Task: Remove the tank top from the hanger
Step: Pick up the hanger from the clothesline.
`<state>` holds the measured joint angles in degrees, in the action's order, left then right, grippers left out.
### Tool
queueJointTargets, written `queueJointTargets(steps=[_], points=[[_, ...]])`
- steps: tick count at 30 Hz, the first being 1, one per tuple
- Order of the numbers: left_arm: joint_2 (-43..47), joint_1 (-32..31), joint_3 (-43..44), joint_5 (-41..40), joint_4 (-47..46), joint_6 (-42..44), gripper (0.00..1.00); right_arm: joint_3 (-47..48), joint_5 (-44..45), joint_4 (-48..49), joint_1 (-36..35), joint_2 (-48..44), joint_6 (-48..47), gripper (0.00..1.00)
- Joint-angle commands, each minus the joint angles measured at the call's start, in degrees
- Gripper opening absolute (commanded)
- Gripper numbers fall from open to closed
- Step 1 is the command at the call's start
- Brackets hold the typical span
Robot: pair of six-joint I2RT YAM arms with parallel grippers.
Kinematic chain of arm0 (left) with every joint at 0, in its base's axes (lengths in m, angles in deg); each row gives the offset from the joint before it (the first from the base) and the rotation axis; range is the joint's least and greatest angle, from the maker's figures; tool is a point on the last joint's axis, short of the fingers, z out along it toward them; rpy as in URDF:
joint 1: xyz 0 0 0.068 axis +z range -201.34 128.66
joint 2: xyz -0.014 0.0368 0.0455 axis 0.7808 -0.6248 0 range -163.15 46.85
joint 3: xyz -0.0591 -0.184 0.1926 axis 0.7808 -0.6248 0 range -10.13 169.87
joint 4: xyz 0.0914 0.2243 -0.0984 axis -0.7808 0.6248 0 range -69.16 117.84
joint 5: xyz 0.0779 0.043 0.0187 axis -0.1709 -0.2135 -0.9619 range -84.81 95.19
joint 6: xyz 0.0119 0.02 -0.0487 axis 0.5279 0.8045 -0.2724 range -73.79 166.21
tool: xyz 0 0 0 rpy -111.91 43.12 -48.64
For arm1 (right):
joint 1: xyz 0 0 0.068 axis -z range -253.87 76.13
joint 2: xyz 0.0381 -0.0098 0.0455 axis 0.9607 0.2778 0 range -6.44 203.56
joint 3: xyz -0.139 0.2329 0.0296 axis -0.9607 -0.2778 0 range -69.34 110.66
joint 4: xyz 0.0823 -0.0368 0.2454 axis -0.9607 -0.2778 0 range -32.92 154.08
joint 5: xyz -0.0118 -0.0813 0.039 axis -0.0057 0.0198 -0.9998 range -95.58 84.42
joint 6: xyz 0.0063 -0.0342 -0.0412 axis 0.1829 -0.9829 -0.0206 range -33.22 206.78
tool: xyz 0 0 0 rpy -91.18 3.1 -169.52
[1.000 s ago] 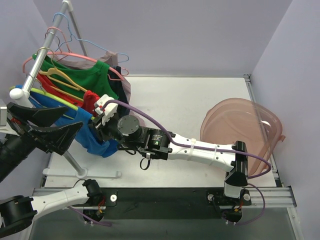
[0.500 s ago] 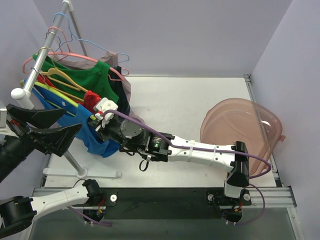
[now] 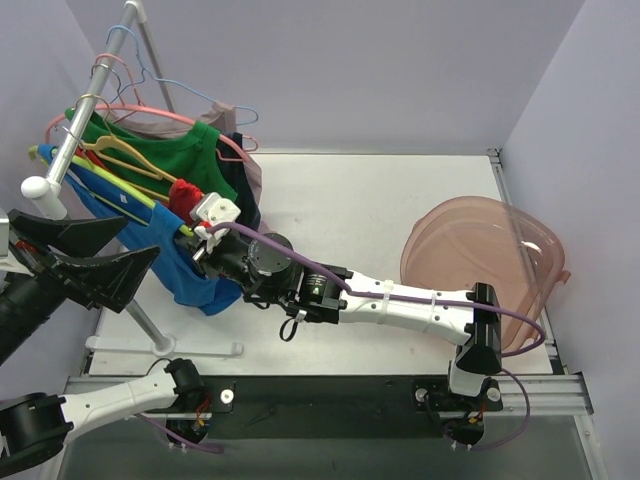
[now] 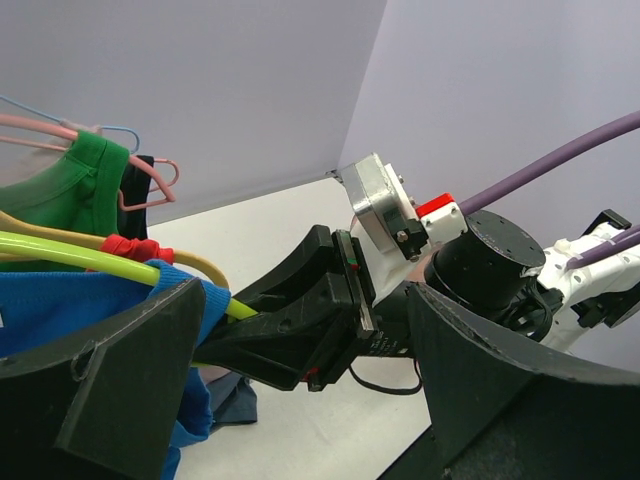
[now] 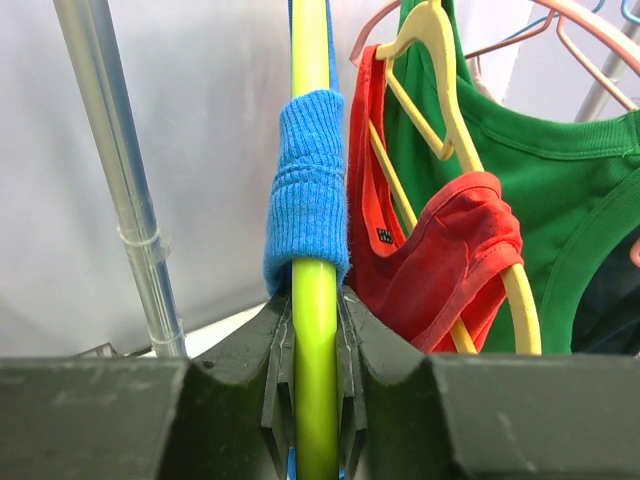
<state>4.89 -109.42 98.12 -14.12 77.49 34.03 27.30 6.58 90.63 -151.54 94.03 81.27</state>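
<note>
A blue tank top (image 3: 178,268) hangs on a lime-green hanger (image 3: 112,188) at the near end of the rack. My right gripper (image 3: 190,243) is shut on the hanger's arm. In the right wrist view the jaws (image 5: 316,340) clamp the green bar (image 5: 316,400) just below the blue shoulder strap (image 5: 308,195). My left gripper (image 3: 125,252) is open, its fingers short of the blue top. In the left wrist view (image 4: 305,340) the blue cloth (image 4: 90,305) lies by the left finger, and nothing is held.
A red top (image 5: 440,260) on a yellow hanger and a green top (image 3: 175,150) hang behind on the silver rail (image 3: 80,110). The rack's foot (image 3: 165,345) stands on the white table. A pink basket (image 3: 485,265) sits at the right.
My right gripper has turned a little, shifting the lime hanger and the blue top. My left gripper has stayed almost still.
</note>
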Motion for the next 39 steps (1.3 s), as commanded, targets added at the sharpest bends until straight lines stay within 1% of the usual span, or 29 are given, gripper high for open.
queueJointTargets(steps=[1, 8, 12, 17, 19, 20, 22, 23, 24, 26, 31, 36, 39], points=[[0.65, -0.27, 0.39, -1.17, -0.04, 1.29, 0.94, 2.85, -1.0, 12.3, 0.06, -5.8, -0.72, 0.0], [0.91, -0.19, -1.02, -4.33, 0.49, 2.16, 0.94, -1.63, -0.74, 13.97, -0.03, -8.71, -0.72, 0.0], [0.3, -0.19, -1.11, -4.51, 0.84, 2.43, 0.94, -3.38, -0.47, 13.36, 0.06, -10.29, -0.81, 0.0], [-0.06, -0.19, -1.02, -4.16, 0.93, 3.13, 0.94, -9.35, -1.0, 11.43, -0.11, -14.68, 0.42, 0.0], [-0.15, -0.19, -1.11, -3.72, 1.01, 3.74, 0.94, -11.99, -1.26, 10.02, -0.03, -17.57, 1.03, 0.0], [0.03, -0.19, -1.37, -3.63, 0.58, 4.44, 0.94, -15.13, -1.26, 9.67, -0.29, -18.63, 1.47, 0.0], [0.03, -0.27, -1.55, -3.8, 0.14, 4.54, 0.93, -18.49, -1.44, 9.4, -0.55, -22.49, 2.53, 0.0], [0.03, -0.19, -1.72, -3.89, -0.04, 4.54, 0.93, -22.25, -1.53, 9.4, -0.73, -23.81, 2.79, 0.0], [-0.06, -0.27, -2.42, -3.89, -0.56, 4.45, 0.93, -23.94, -1.79, 9.4, -1.25, -26.61, 3.32, 0.0], [-0.58, -0.19, -3.39, -4.68, -1.18, 3.58, 0.89, -28.58, -2.93, 8.88, -1.61, -29.35, 4.11, 0.0], [-2.95, -0.19, -4.97, -3.72, -1.79, 2.52, 0.84, -35.02, -1.18, 5.72, -4.85, -37.7, 3.85, 0.0], [-4.01, -0.19, -7.43, -2.22, -5.57, 1.46, 0.79, -42.22, 1.72, 3.78, -5.83, -45.08, 4.46, 0.0], [-3.92, -0.19, -10.33, -1.44, -8.47, 0.85, 0.76, -44.69, 2.77, 4.57, -5.92, -48.51, 5.08, 0.0]])
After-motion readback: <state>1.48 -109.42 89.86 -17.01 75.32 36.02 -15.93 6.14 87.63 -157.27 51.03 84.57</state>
